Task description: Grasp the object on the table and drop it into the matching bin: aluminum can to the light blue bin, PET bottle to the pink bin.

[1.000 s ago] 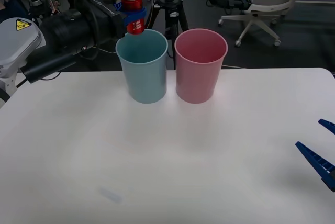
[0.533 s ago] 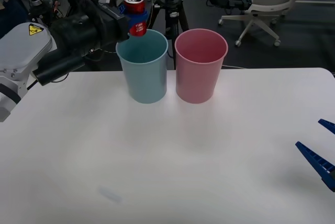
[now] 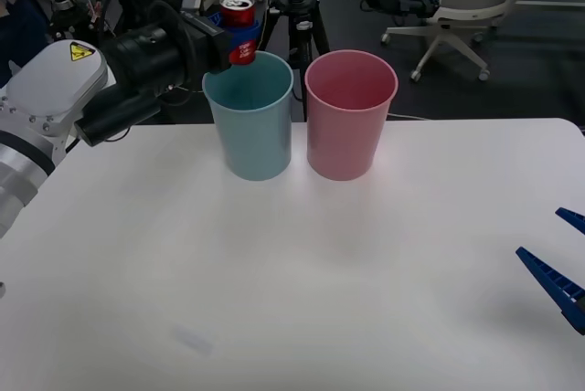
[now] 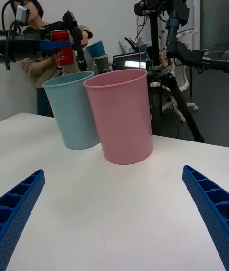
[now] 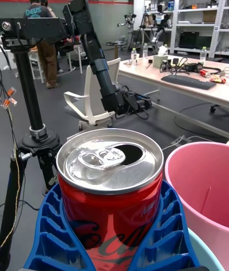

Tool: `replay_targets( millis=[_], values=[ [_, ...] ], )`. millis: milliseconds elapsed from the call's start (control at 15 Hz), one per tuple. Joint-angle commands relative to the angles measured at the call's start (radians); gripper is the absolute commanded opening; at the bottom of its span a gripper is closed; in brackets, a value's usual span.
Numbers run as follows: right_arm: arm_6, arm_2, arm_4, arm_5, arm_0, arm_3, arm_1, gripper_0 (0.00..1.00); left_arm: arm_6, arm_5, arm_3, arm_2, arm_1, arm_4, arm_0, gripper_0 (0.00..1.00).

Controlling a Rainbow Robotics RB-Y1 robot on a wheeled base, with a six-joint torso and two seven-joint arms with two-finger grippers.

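The red aluminum can [image 3: 239, 18] with a silver top stands upright in my left gripper [image 3: 239, 36], which is shut on it above the far left rim of the light blue bin [image 3: 249, 117]. In the left wrist view the can [image 5: 110, 190] sits between the blue fingers [image 5: 47, 233], with the pink bin [image 5: 200, 180] beside it. The pink bin [image 3: 350, 114] stands just right of the blue one at the back of the white table [image 3: 302, 272]. My right gripper [image 3: 559, 263] rests open at the table's right edge. From the right wrist, the can [image 4: 62, 47] hangs over the blue bin [image 4: 71, 109].
A black tripod [image 3: 297, 7] stands right behind the bins. An office chair [image 3: 466, 3] is on the floor at the back right. A person [image 4: 33, 61] stands behind the bins, off the table.
My left arm has carried the can a little to the right and lower, closer over the blue bin's rim. The right gripper has not moved.
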Motion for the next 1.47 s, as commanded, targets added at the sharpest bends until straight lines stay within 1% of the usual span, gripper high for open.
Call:
replay_targets(
  millis=[67,133,933,1133,1333,1467],
  values=[
    [0.0,0.0,0.0,0.0,0.0,0.0,0.0,1.0,0.008,0.0,-0.001,0.001,-0.002,0.003,0.0,0.81],
    [0.0,0.0,0.0,0.0,0.0,0.0,0.0,1.0,0.009,0.0,-0.001,0.0,-0.002,0.005,0.0,1.0],
    [0.0,0.0,0.0,0.0,0.0,0.0,0.0,1.0,0.005,-0.007,-0.001,0.0,-0.002,0.025,0.0,1.0],
    [0.0,0.0,0.0,0.0,0.0,0.0,0.0,1.0,-0.005,-0.026,-0.012,0.0,0.0,0.042,0.002,1.0],
    [0.0,0.0,0.0,0.0,0.0,0.0,0.0,1.0,-0.028,-0.034,-0.062,0.0,0.046,0.1,0.026,1.0],
    [0.0,0.0,0.0,0.0,0.0,0.0,0.0,1.0,-0.043,-0.068,-0.102,-0.002,0.095,0.157,0.046,1.0]
  ],
)
